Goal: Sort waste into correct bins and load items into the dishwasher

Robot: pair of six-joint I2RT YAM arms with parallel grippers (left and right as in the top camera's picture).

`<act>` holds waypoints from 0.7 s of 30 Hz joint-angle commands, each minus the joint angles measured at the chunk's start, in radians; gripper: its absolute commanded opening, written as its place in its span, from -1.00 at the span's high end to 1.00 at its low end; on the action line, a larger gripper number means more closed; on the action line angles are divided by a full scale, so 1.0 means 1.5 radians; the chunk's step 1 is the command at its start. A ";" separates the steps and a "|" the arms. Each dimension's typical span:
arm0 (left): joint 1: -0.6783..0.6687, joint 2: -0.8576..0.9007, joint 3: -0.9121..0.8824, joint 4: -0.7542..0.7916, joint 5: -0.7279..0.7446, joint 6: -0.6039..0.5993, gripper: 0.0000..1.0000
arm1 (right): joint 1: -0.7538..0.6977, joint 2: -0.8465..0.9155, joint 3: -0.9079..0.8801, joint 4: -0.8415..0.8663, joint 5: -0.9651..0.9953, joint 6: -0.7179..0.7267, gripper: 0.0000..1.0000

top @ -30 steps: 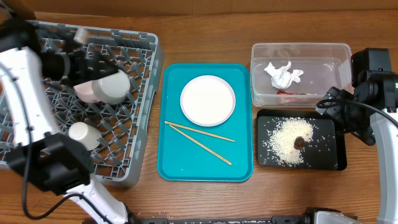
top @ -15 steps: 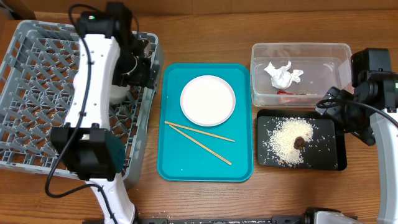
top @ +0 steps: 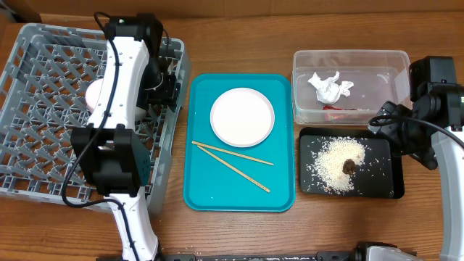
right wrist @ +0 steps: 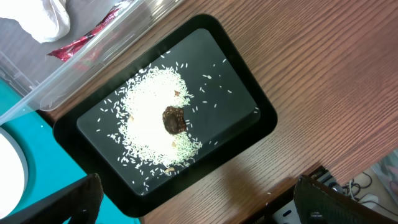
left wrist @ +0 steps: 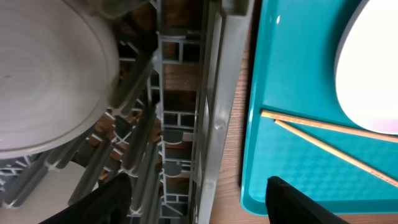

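I log: dish rack [left wrist: 214, 124] holding a bowl [left wrist: 43, 74], possibly grey-green; teal tray [left wrist: 292, 174]; chopsticks [left wrist: 329, 123]; part of a white plate [left wrist: 373, 68].

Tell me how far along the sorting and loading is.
Waste looks sorted: crumpled white napkin and red wrapper in the clear plastic tub, rice in the black tray. A pale bowl sits in the grey dish rack. Left gripper and right gripper are open, holding nothing. Remaining: round white plate and two wooden chopsticks on the teal tray.

text: none legible | labels: none | brands: none | numbers: none
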 commanded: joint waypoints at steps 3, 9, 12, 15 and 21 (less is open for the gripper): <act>-0.001 0.017 -0.041 0.007 -0.002 -0.010 -0.31 | -0.002 -0.003 0.012 0.003 0.001 -0.002 -1.00; -0.001 0.017 -0.107 0.042 -0.002 -0.011 0.03 | -0.002 -0.003 0.012 0.002 0.001 -0.002 -0.99; -0.001 0.017 -0.130 0.062 -0.001 -0.011 0.36 | -0.002 -0.003 0.012 0.003 0.001 -0.002 -1.00; -0.001 0.017 -0.135 0.080 -0.001 -0.011 0.51 | -0.002 -0.003 0.012 0.003 0.001 -0.002 -1.00; -0.001 0.017 -0.132 0.119 0.012 -0.013 0.90 | -0.002 -0.003 0.012 0.001 0.001 -0.002 -1.00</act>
